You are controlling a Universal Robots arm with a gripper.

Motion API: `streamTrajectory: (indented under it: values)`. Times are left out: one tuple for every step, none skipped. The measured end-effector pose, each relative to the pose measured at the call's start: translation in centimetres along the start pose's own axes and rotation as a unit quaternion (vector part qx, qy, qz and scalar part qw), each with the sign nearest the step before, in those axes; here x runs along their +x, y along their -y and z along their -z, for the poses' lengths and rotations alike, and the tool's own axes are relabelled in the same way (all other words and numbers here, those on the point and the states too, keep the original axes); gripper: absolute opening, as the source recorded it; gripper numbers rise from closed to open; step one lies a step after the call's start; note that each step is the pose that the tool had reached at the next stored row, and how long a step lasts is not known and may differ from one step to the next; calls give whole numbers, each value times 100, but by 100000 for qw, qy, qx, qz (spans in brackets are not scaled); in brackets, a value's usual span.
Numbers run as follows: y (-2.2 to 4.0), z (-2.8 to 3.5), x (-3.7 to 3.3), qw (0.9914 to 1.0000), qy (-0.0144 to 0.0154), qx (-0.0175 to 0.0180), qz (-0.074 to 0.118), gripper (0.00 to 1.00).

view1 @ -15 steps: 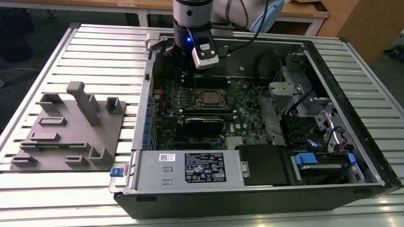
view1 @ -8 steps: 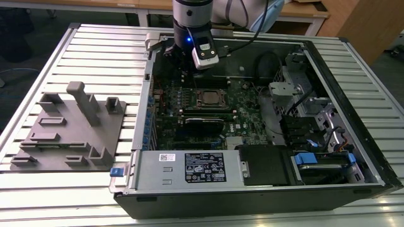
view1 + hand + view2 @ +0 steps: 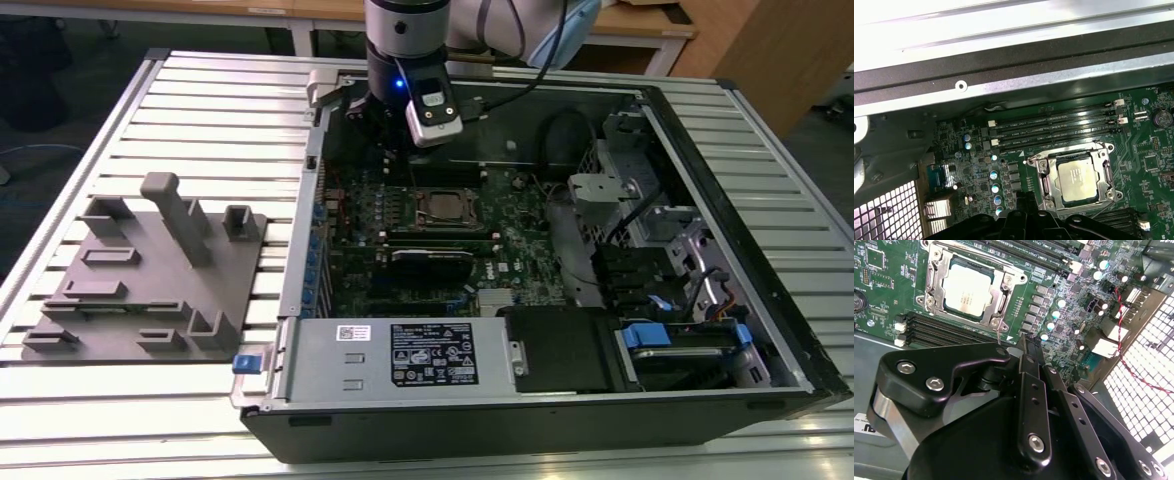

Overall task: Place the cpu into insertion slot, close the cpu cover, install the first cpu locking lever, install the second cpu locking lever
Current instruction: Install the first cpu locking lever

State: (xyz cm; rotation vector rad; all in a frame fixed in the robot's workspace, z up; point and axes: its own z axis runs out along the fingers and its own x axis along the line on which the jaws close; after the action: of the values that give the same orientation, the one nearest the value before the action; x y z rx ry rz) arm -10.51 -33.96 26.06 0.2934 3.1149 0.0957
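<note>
One arm comes in from above the open computer case, which lies on its side on a slatted metal counter. Its pincer hangs over the far part of the green board, near the insertion slot but apart from it. In both wrist views the black fingers are pressed together at their tips, with nothing between them.

The cpu sits in the slot, its dull silver top facing up. The cpu cover lies flat around it, so the chip shows through the square window. Long black memory slots run just beside the socket.

In the second wrist view a red-and-black twisted wire crosses the board's edge towards the perforated case wall. A silver power supply box fills the near side of the case. On the exterior view's left a grey fixture plate rests on the counter just beside the case — upright blocks stand on it
</note>
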Motion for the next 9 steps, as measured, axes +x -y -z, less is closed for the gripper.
streamTrajectory:
  values:
    - [0,0,0,100000,0,-7,2,10]
    - [0,0,0,100000,-1,-11,0,10]
    - [0,0,0,100000,-2,-14,0,10]
    - [0,0,0,100000,-2,-19,1,10]
    - [0,0,0,100000,-2,-21,-1,10]
    - [0,0,0,100000,-11,-48,-1,10]
    - [1,1,0,100000,-33,-145,5,10]
    - [1,0,0,99999,-62,-321,5,10]
    - [0,0,0,99999,-90,-474,-5,10]
